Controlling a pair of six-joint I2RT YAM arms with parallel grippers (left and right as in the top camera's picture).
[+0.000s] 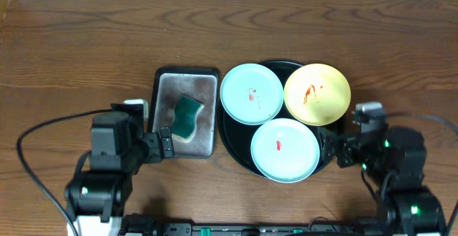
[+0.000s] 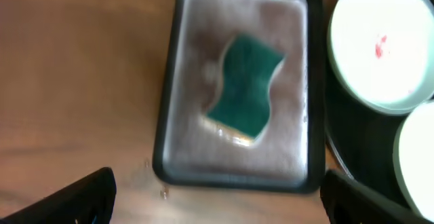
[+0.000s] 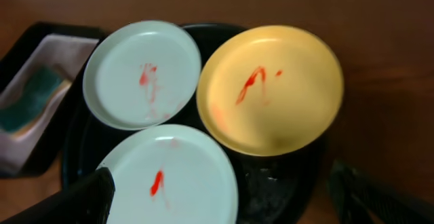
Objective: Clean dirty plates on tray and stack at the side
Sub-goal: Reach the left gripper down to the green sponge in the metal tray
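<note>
Plates (image 3: 169,183) fill black tray (image 3: 271,187); sponge (image 2: 245,88) in grey tray (image 2: 237,163).

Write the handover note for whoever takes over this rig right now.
The left gripper: jaws open, empty, beside the rectangular grey metal tray holding the green sponge.
The right gripper: jaws open, empty, at the right edge of the large round black tray.
On that tray lie two pale-blue round plates and one yellow round plate, all smeared red.
Done: nothing cleaned or stacked.
Left: wipe each plate, stack them aside.
</note>
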